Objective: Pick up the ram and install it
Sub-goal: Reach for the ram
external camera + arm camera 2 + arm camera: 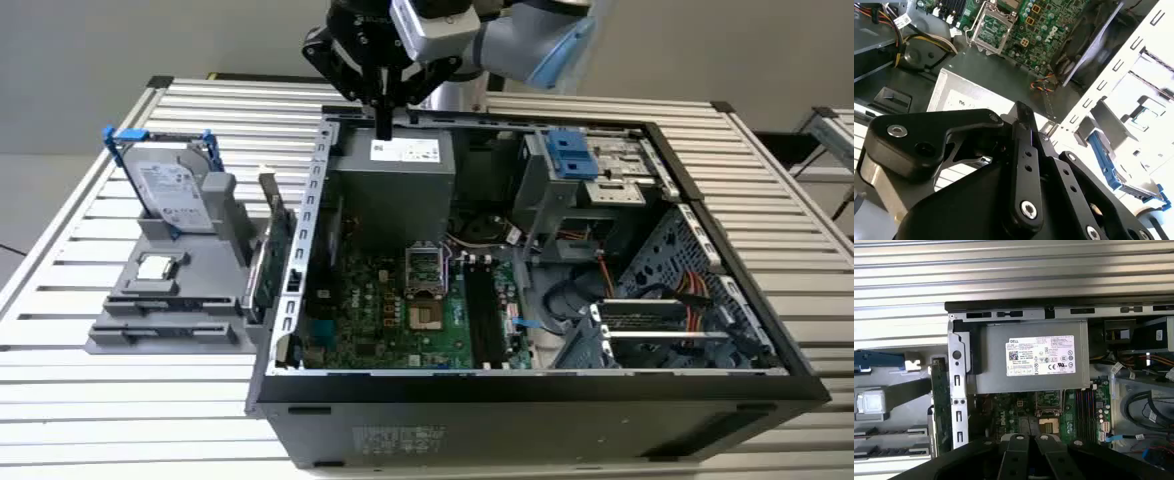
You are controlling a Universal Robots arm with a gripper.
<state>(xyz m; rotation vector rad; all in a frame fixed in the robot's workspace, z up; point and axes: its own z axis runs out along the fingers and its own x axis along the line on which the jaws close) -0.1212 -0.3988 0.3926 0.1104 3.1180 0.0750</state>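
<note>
Holder (160, 330): near the worktop's edge on the exterior view's left.
Ram (272, 255): on edge in the holder, in the low slots at the front.
Gripper (384, 125): fingers pressed together, empty, above the power supply (394, 185), near the wall's far end.
Risk: coming down closed, it would likely strike the power supply.

ram (274, 250) | dark green stick | on edge | in holder's front slots
</note>
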